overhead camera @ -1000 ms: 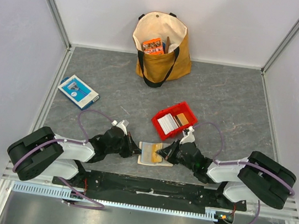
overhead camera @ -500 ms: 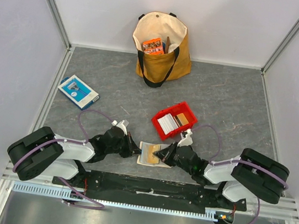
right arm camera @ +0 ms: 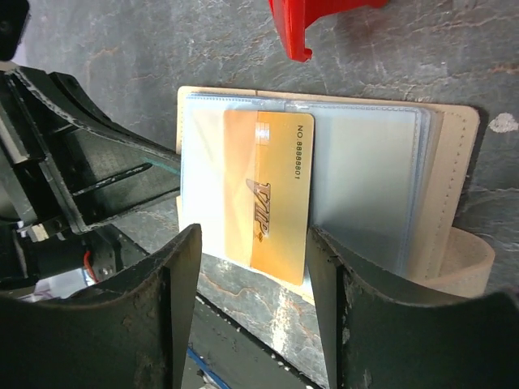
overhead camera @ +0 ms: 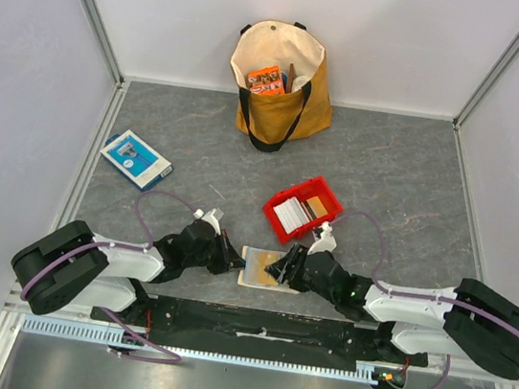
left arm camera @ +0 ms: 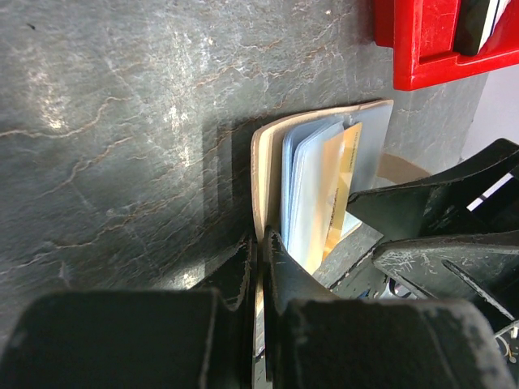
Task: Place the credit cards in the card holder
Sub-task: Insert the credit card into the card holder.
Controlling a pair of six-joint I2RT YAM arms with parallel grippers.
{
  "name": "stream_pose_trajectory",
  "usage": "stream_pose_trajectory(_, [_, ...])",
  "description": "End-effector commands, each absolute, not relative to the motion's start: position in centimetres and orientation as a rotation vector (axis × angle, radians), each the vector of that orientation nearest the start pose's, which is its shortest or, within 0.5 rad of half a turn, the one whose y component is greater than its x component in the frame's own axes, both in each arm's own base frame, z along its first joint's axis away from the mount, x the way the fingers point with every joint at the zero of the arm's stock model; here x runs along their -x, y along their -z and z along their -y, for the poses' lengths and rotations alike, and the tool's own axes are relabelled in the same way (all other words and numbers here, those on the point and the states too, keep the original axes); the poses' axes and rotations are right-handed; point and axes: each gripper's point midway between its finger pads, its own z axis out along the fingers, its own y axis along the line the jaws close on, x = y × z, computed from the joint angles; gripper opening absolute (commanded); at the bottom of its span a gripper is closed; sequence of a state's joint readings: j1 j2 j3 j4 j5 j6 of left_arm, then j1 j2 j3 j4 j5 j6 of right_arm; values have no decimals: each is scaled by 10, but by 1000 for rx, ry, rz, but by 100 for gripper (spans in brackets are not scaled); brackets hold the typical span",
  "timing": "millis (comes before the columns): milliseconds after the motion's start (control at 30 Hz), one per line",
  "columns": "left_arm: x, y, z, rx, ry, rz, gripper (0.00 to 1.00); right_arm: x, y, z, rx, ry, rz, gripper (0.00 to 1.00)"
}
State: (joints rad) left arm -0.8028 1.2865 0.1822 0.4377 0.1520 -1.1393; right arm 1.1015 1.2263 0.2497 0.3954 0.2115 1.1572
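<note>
Near the front edge of the desk (overhead camera: 388, 174), seen from above, the card holder (overhead camera: 257, 270) lies open between the two arms. The left pincer (overhead camera: 236, 261) meets its left edge and the right pincer (overhead camera: 276, 268) sits over its right part. Just behind, a red tray (overhead camera: 325, 196) holds white cards (overhead camera: 287, 216).

At the left wrist, the left pincer (left arm camera: 261, 243) is pinched tight on the holder's beige cover, with clear sleeves and an orange card (left arm camera: 340, 182) fanned beside it.

At the right wrist, the right pincer (right arm camera: 253, 235) stands wide, one finger on each side of the orange card (right arm camera: 272, 190). That card lies on the clear sleeves with its near end just inside the holder's edge. Whether it sits in a slot is unclear.
</note>
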Motion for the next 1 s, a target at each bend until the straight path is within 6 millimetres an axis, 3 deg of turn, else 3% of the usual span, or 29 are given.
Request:
stream_pose_trajectory(0, [-120,45,203,328,788,-2728,2,-147,-24,-275,-136,-865,-2397,62])
stream_pose_trajectory(167, [-120,44,203,324,793,-2726,2,-146,-16,-287,-91,-867,-2433,63])
stream_pose_trajectory(400, [-120,44,203,325,796,-2724,2,-151,-26,-306,-40,-898,-2421,60])
stream_pose_trajectory(600, [-121,44,203,327,794,-2720,2,-153,-40,-317,5,-929,-2395,45])
stream_pose_trajectory(967, [-121,43,204,327,800,-2719,2,-147,-53,-341,74,-1012,-2364,30])
